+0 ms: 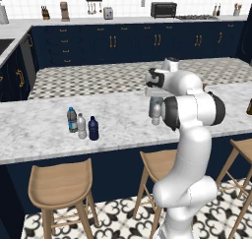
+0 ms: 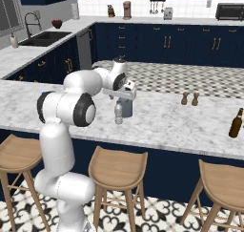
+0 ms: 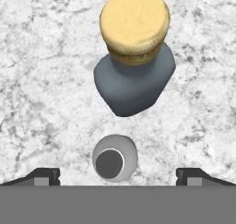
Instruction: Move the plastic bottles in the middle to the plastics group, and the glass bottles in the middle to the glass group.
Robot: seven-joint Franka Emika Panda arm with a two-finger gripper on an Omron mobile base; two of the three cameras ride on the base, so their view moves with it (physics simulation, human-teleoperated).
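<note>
My gripper hangs open, pointing straight down over the middle of the marble counter. Right below it, between the fingertips, stands a small clear greyish plastic bottle with a dark grey cap, also seen as the clear bottle. Just beyond it is the wider grey-green glass bottle with a tan cork top. At the counter's left the dark navy bottle stands beside a clear grey bottle and the blue-capped water bottle. A dark brown bottle stands far right.
Two small brown shakers sit on the counter behind and right of the gripper. Wooden stools line the counter's near side. A sink lies in the far left counter.
</note>
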